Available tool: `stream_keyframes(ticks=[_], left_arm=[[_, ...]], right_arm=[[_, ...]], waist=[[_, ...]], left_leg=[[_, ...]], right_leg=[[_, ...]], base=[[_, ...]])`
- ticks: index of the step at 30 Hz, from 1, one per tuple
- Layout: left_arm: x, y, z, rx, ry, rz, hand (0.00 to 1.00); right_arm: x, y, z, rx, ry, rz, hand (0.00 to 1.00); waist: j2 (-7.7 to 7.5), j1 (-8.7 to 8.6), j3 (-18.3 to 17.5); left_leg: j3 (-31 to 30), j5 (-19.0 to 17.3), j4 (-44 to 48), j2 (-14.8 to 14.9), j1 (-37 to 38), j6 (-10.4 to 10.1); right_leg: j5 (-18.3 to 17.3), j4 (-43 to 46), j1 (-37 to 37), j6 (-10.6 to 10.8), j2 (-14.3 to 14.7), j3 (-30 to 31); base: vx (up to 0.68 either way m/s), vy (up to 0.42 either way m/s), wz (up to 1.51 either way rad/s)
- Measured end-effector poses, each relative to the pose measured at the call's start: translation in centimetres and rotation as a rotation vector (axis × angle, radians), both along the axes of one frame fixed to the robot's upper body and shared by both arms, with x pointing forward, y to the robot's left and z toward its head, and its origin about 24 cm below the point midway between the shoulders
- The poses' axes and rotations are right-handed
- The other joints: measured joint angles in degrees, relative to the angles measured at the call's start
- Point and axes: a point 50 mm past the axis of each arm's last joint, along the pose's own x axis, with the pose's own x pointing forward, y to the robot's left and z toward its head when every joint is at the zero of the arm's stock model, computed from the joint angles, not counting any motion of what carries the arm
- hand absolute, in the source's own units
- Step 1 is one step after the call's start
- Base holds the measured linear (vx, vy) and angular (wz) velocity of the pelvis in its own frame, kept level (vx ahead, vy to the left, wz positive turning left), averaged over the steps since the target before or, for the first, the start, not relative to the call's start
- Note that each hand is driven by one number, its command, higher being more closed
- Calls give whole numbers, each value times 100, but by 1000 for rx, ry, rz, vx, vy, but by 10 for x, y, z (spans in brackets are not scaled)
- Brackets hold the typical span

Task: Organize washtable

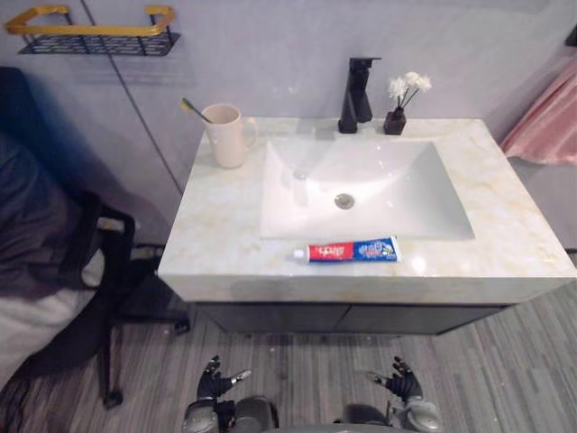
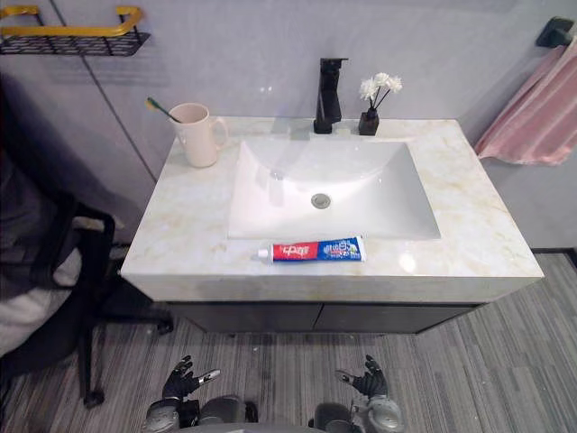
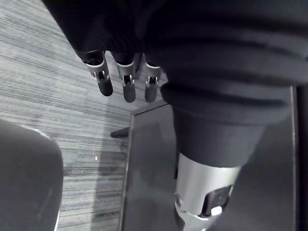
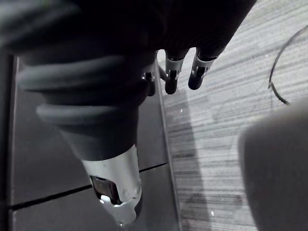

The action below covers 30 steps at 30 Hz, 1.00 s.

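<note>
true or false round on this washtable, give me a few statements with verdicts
1. The toothpaste lies on the counter in front of the sink. True.
2. The vase stands beside the faucet. True.
3. The toothbrush stands in the vase. False: it stands in the mug.
4. The left robot hand holds the toothpaste. False: the left robot hand and the right robot hand are open and empty, below the counter.
</note>
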Motion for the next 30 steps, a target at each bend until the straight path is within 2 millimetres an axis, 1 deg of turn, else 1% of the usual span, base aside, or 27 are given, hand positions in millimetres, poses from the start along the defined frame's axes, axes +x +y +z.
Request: stream_keyframes(ticks=[1, 2, 3, 4, 5, 6, 7, 8, 9, 10, 11, 12, 13, 14, 15, 16, 17, 18, 19, 20, 26, 30], left_arm=[[1, 3, 1, 8, -1, 1, 0], [1, 4, 1, 12, -3, 2, 0], [3, 7, 2, 19, -7, 2, 0], [4, 9, 2, 23, -9, 4, 0], [4, 10, 3, 25, -9, 5, 0], [3, 12, 2, 28, -3, 12, 0], [2, 9, 1, 19, 5, 21, 0], [-4, 4, -2, -1, 19, 37, 0], [-8, 0, -3, -16, 28, 53, 0], [-13, -3, -6, -30, 41, 76, 0], [-13, -2, -5, -32, 39, 81, 0], [-12, 1, -5, -30, 43, 102, 0], [-13, 2, -6, -33, 48, 113, 0], [-12, 1, -6, -37, 44, 114, 0], [-10, 2, -5, -37, 34, 122, 0], [-11, 6, -3, -18, 30, 126, 0], [-11, 8, -3, -11, 33, 125, 0], [-14, 12, -3, 2, 39, 127, 0], [-17, 13, -4, 4, 53, 132, 0], [-25, 5, -9, -16, 79, 114, 0], [-26, 5, -9, -16, 80, 114, 0], [-27, 6, -9, -15, 88, 112, 0]], right_arm=[[2, 0, 1, 0, -5, 8, 0], [2, 0, 1, 0, -6, 12, 0], [3, 1, 1, 1, -9, 17, 0], [2, 1, 0, 1, -4, 18, 0], [1, 1, 0, 3, -1, 17, 0], [-3, 0, -2, 3, 17, 15, 0], [-6, -4, -4, -2, 31, 6, 0], [-9, -8, -5, -7, 43, -12, 0], [-15, -11, -6, -10, 62, -35, 0], [-20, -14, -8, -9, 74, -55, 0], [-22, -14, -8, -1, 79, -66, 0], [-27, -13, -11, 17, 104, -115, 0], [-32, -18, -13, 22, 129, -166, 0], [-39, -26, -13, 12, 145, -190, 0], [-49, -30, -15, -1, 171, -201, 0], [-56, -30, -16, -1, 185, -207, 0], [-57, -29, -16, 2, 186, -207, 0], [-57, -27, -17, 10, 184, -214, 0], [-56, -26, -17, 13, 181, -217, 0], [-50, -22, -16, 6, 150, -175, 0], [-50, -22, -16, 7, 152, -177, 0], [-58, -22, -19, 20, 182, -195, 0]], waist=[[6, -9, -4], [1, -6, -20], [-15, -13, -25], [-79, -11, -80], [-137, -4, -108], [-231, -2, -145], [-180, 1, -173], [-48, 22, -249], [32, 11, -274], [3, 12, -240], [-50, 11, -221], [-66, -7, -203], [-88, -21, -159], [-10, -15, -138], [19, 25, -164], [-67, 51, -231], [-87, 51, -239], [-124, 25, -257], [-114, 6, -266], [-132, -4, -578], [-132, -3, -578], [-136, -3, -586]], left_leg=[[-9, -4, -196, -1, 264, 9], [-31, -4, -275, 4, 337, 9], [-85, -3, -397, 14, 446, 7], [-196, -2, -465, -28, 478, -5], [-227, -2, -494, -80, 482, -15], [-292, -51, -502, -156, 513, -96], [-346, -63, -509, -98, 553, -126], [-351, -30, -510, -15, 549, -185], [-345, 7, -481, 27, 566, -251], [-359, 40, 29, 18, 343, -432], [-355, -24, 163, 17, 290, -466], [-345, -107, 52, 60, 274, -387], [-331, 9, -210, 189, 194, -515], [-285, 271, -413, 337, 97, -629], [-205, 318, -179, 367, 27, -525], [-174, 324, -78, 330, -19, -517], [-168, 324, -86, 322, -18, -517], [-137, 324, -124, 318, 0, -517], [-91, 338, -229, 319, 74, -495], [-170, 1075, -1511, -171, 368, -208], [-168, 1082, -1610, -181, 429, -207], [-165, 1145, -1830, -211, 658, -210]], right_leg=[[-129, 23, -72, -50, -68, -246], [-151, -60, -121, -79, -70, -321], [-160, -332, -177, -102, -37, -377], [-54, -1104, -221, -191, 44, -350], [117, -1423, -218, -266, 32, -339], [402, -1807, -197, -290, -14, -323], [439, -1898, -90, -334, 10, -364], [491, -2126, 73, -399, 78, -446], [518, -2308, 198, -418, 114, -481], [573, -2587, 503, -496, 42, -517], [589, -2676, 611, -497, 9, -527], [592, -2791, 839, -497, -70, -611], [590, -2840, 1002, -492, -91, -715], [583, -2848, 1101, -480, -66, -827], [533, -2826, 1195, -366, -107, -867], [545, -2830, 1203, -348, -130, -841], [552, -2836, 1200, -337, -136, -829], [633, -2875, 1186, -247, -137, -754], [757, -2997, 1223, -250, -136, -702], [1224, -3879, 1184, -26, -279, -314], [1272, -3994, 1261, -19, -275, -317], [1286, -4115, 1436, -24, -281, -324]], base=[[242, 165, 1], [244, 114, 17], [263, 45, 38], [263, 45, 45], [272, 1, 52], [242, -22, 32], [301, -17, 25], [371, -27, 8], [348, -30, 13], [323, -34, 14], [241, -33, 25], [169, -27, 33], [191, -7, 42], [136, 62, 45], [145, 89, 32], [108, 82, 17], [89, 68, -7], [67, 87, -18], [48, 72, -17], [20, 39, -9], [0, 0, 0], [24, 8, 0]])
